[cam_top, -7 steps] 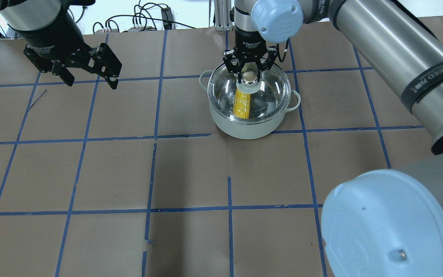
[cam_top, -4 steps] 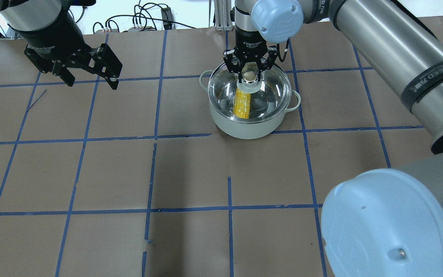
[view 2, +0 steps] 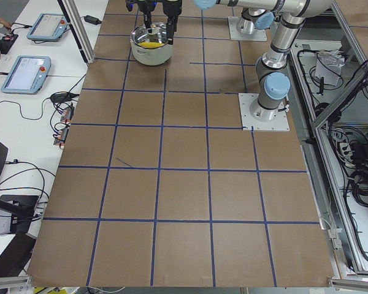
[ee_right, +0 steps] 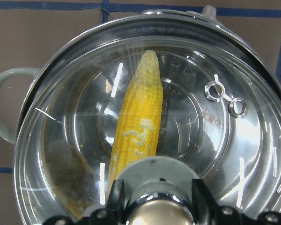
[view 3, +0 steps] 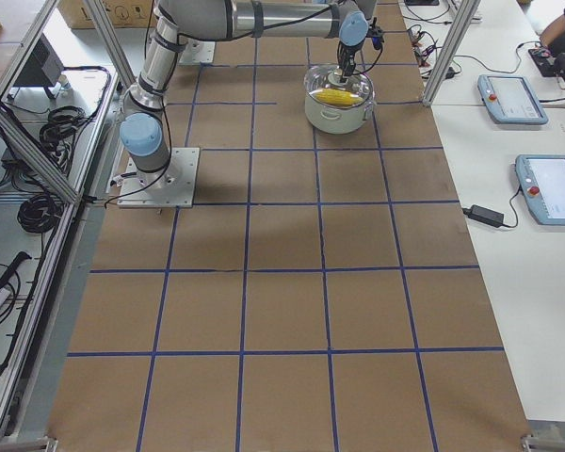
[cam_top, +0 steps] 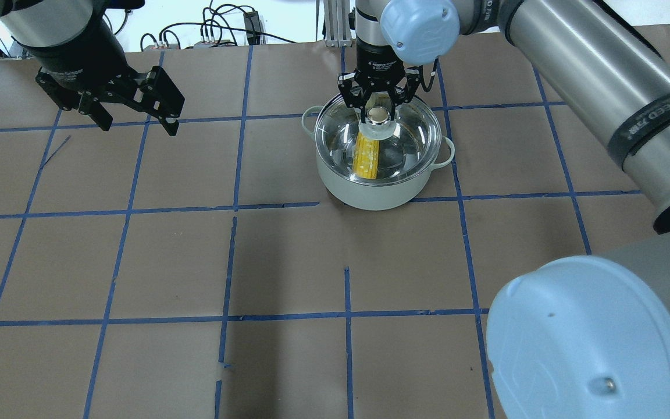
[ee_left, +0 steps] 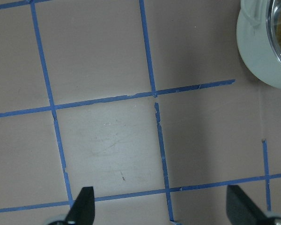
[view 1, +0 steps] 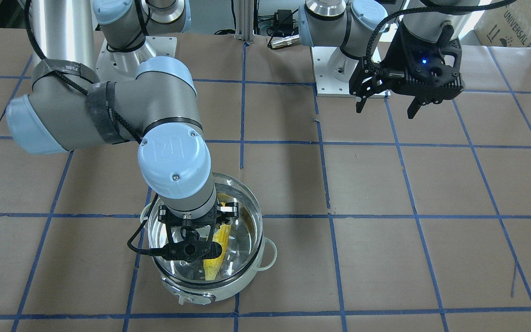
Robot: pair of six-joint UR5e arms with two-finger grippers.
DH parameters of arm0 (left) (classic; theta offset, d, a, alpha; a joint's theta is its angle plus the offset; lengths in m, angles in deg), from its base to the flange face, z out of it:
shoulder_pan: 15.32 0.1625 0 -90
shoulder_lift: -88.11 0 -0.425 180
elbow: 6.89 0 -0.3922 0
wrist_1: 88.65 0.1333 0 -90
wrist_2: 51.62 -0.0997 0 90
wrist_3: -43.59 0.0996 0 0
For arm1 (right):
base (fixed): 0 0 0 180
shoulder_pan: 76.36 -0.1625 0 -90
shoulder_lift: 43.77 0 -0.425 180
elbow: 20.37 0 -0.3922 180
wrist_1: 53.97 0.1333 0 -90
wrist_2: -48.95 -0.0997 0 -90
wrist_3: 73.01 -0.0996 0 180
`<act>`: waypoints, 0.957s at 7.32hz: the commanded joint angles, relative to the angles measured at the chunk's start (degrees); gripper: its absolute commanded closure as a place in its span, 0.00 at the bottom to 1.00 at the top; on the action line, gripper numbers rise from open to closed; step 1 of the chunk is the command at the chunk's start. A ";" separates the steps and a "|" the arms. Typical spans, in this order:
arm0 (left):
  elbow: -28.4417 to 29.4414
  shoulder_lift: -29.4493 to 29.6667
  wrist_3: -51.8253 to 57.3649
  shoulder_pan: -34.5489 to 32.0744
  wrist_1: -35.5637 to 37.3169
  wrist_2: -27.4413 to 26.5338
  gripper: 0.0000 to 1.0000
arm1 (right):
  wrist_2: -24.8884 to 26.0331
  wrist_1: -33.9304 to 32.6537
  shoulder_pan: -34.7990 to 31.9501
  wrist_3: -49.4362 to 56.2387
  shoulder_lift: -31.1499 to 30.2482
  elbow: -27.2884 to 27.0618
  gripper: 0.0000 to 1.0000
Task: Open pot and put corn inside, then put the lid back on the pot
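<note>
Nearest the robot, on its side of the pot (cam_top: 370, 195), the brown table (cam_top: 288, 262) shows only its blue tape lines (cam_top: 346, 302) in a grid.

The pot stands upright on the table, white body below a shiny steel rim. Its two pale loop handles (cam_top: 447, 152) stick out at opposite sides, and a small tab (view 1: 184, 299) sits on the wall turned away from the robot. The clear glass lid (cam_top: 410, 139) lies over the pot's mouth, but the pot's rim shows past its edge on the tab side. Through the glass the corn (ee_right: 138, 126) is seen lying on the pot's bottom. It is yellow with a whitish patch, its pointed end toward the tab side and its thick end under the knob (ee_right: 161, 218).

The right gripper (cam_top: 377, 113) comes straight down over the pot's middle. Its two fingers (ee_right: 116, 197) stand close on either side of the knob and are drawn in against its collar — it grips the lid by the knob.

The left gripper (cam_top: 137, 122) hangs above the table well apart from the pot, off to the robot's left. Its fingers (ee_left: 82, 206) are spread wide with nothing between them; in its wrist view only the pot's edge shows in a corner.

Beyond the pot, past the table's far edge, black cables (cam_top: 218, 23) lie tangled.
</note>
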 commanded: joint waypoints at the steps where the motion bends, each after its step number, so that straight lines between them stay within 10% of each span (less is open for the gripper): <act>1: 0.00 -0.04 0.00 0.00 0.00 -0.14 0.00 | -0.03 -0.05 -0.09 0.11 -0.13 0.07 0.47; 7: 0.00 -0.04 0.00 0.00 0.00 -0.32 0.00 | -0.12 -0.05 -0.09 0.29 -0.31 0.16 0.55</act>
